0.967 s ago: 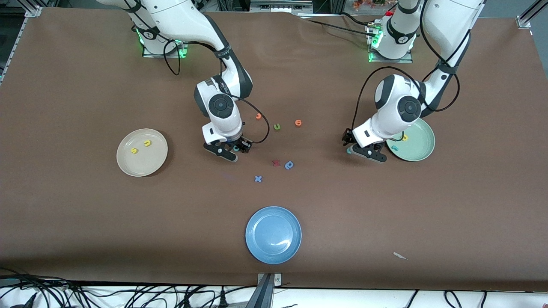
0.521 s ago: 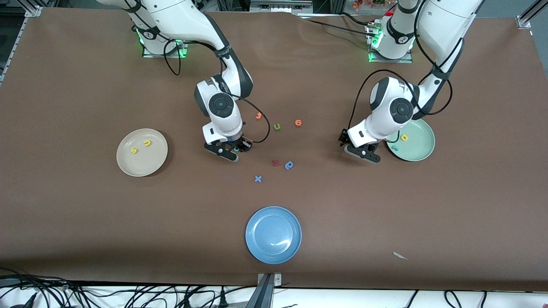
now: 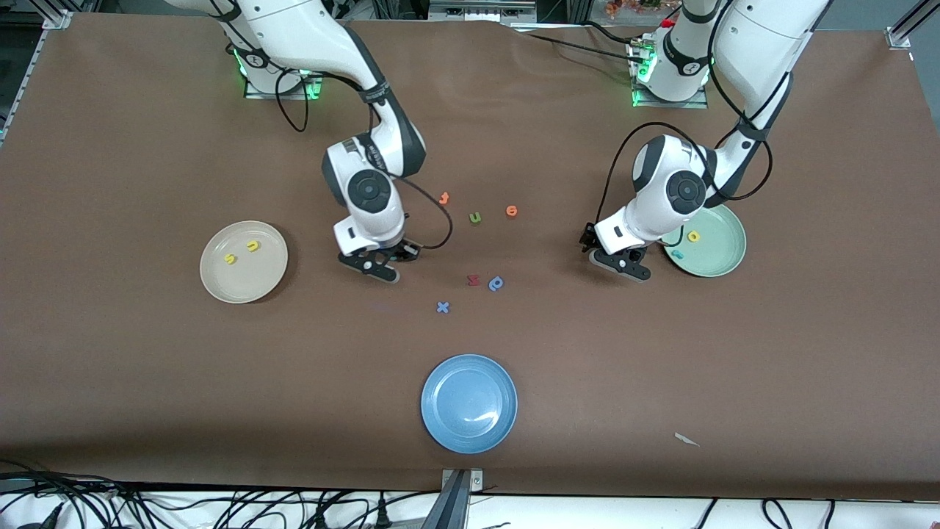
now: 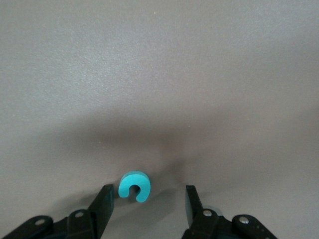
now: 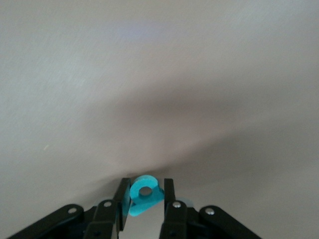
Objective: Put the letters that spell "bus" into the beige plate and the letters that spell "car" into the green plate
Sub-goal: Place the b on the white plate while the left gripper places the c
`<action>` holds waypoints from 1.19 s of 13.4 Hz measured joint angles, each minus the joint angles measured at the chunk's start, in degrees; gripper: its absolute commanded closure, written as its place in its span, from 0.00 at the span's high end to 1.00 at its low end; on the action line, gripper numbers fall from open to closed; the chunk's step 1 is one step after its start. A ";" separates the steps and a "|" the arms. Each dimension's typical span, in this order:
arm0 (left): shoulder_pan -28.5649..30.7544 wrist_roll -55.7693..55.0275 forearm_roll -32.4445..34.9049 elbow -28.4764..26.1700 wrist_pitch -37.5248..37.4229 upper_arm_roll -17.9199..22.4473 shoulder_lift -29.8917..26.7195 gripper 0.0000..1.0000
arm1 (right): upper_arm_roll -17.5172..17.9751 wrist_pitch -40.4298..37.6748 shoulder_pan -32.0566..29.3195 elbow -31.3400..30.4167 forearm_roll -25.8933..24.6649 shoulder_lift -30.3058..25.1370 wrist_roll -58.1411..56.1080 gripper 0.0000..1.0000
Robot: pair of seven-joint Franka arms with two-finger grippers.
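Note:
My right gripper point(image 5: 145, 186) is shut on a teal "b" point(image 5: 144, 195), held just above the brown table between the beige plate point(image 3: 242, 295) and the loose letters. That plate holds a yellow "s" point(image 3: 230, 258) and a yellow "u" point(image 3: 252, 246). My left gripper point(image 4: 148, 191) stands open and low beside the green plate point(image 3: 718, 261). A teal "c" point(image 4: 133, 185) lies on the table between its fingers, closer to one of them. In the green plate lie a yellow "a" point(image 3: 692, 236) and a small teal "r" point(image 3: 677, 254).
Loose letters lie mid-table: two orange ones point(image 3: 443, 198) point(image 3: 512, 211), an olive "u" point(image 3: 476, 217), a red one point(image 3: 474, 280), a blue "p" point(image 3: 496, 283) and a blue "x" point(image 3: 442, 307). A blue plate point(image 3: 469, 433) sits nearer the front camera. A paper scrap point(image 3: 687, 439) lies toward the left arm's end.
My right gripper closed on the teal "b" and shifted with it toward the beige plate. My left gripper moved slightly away from the green plate, over the teal "c".

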 measured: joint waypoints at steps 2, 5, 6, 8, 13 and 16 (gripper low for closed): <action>0.00 0.00 0.10 0.08 0.19 0.02 0.06 0.49 | -4.03 -7.53 -0.07 2.14 0.01 -1.63 -5.75 0.17; 0.01 0.09 0.43 0.25 0.27 0.12 0.05 0.23 | -9.84 -15.43 -0.12 3.91 0.01 -4.19 -14.89 0.17; 0.01 0.09 1.17 0.27 0.27 0.16 0.06 0.22 | -12.08 -16.64 -0.17 3.89 0.02 -4.60 -19.01 0.17; 0.00 0.09 1.93 0.28 0.27 0.12 0.03 0.19 | -16.18 -17.85 -0.63 3.48 0.04 -4.62 -27.24 0.17; 0.01 0.10 2.20 0.47 0.36 0.19 -0.07 0.00 | -19.04 -16.83 -6.77 -0.17 0.07 -3.73 -42.86 0.18; 1.17 0.10 2.21 0.91 -2.72 0.77 -2.58 0.00 | -18.98 -14.88 -8.78 -1.42 1.56 -2.28 -45.93 0.99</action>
